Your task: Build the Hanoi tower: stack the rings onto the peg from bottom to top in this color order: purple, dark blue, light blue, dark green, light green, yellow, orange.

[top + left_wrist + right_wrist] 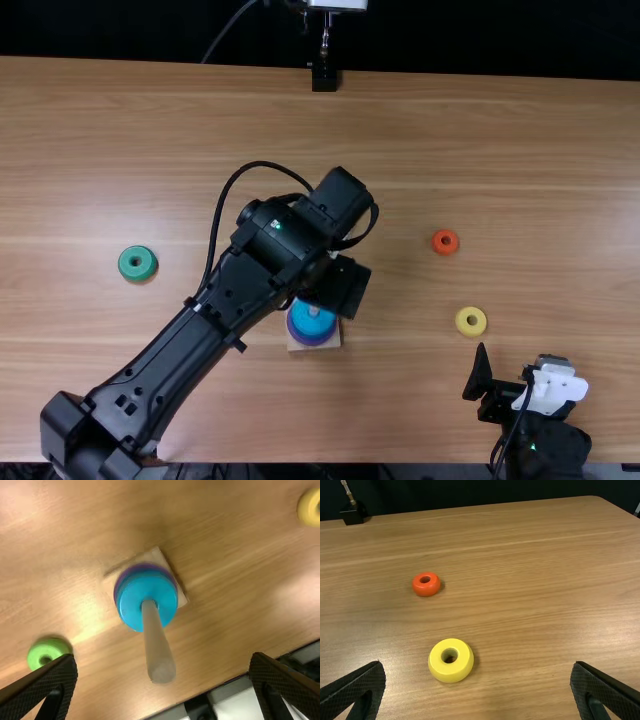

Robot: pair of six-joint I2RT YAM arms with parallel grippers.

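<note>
Light blue ring (132, 602) tops the stack on the peg (155, 635), above the purple ring (142, 567) and a square wooden base (159, 557); I can't make out a dark blue one. Left gripper (162, 662) above it, fingers wide, nothing between them. Risk: the tall peg could catch a finger if I come down off-centre, tipping the base. Two greens could be swapped: dark green ring (147, 270) lies well left, light green ring (55, 645) nearer the stack; dark must go first. Right gripper (478, 665) also wide and empty, by the yellow ring (450, 675); orange ring (426, 591) beyond. Wooden table (400, 120) has glare patches, a black stand (324, 76) at its far edge, dark backdrop behind
</note>
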